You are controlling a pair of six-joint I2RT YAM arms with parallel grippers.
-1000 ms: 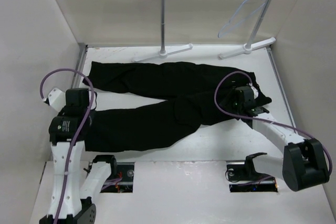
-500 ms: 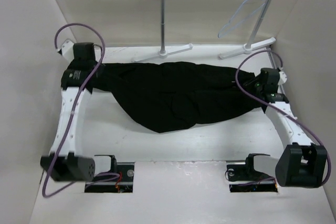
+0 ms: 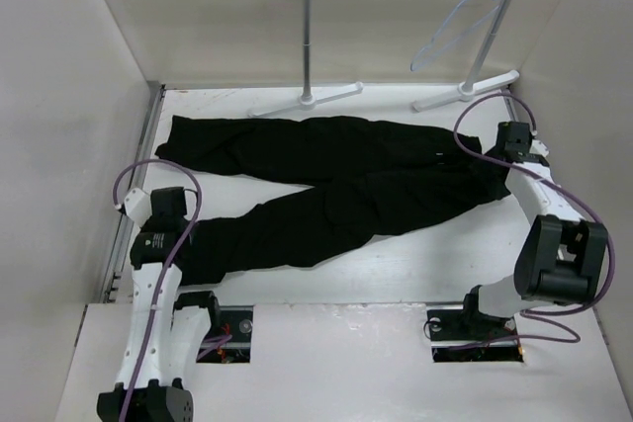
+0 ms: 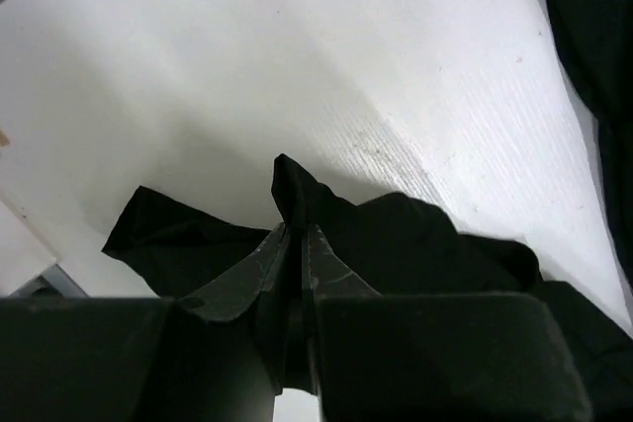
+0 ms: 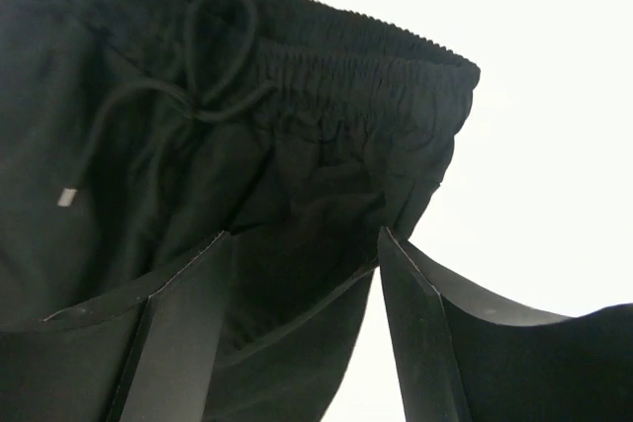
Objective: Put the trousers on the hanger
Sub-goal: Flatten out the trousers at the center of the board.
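The black trousers [image 3: 326,180] lie flat on the white table, legs spread in a V to the left, waistband to the right. My left gripper [image 3: 170,229] is at the hem of the near leg. In the left wrist view it [image 4: 295,232] is shut on a fold of the trousers [image 4: 415,239]. My right gripper [image 3: 497,153] is at the waistband end. In the right wrist view it [image 5: 303,232] is open, its jaws either side of cloth below the elastic waistband and drawstring [image 5: 213,56]. The pale hanger [image 3: 460,17] hangs from the rack rail at the back right.
A white garment rack [image 3: 309,27] stands at the back, its feet [image 3: 465,91] on the table's far edge. White walls close in left, right and behind. Bare table [image 3: 425,264] lies in front of the trousers.
The near leg was drawn to the back left over the far leg. Now my left gripper has come back to the near left with the near leg, and the trousers lie spread.
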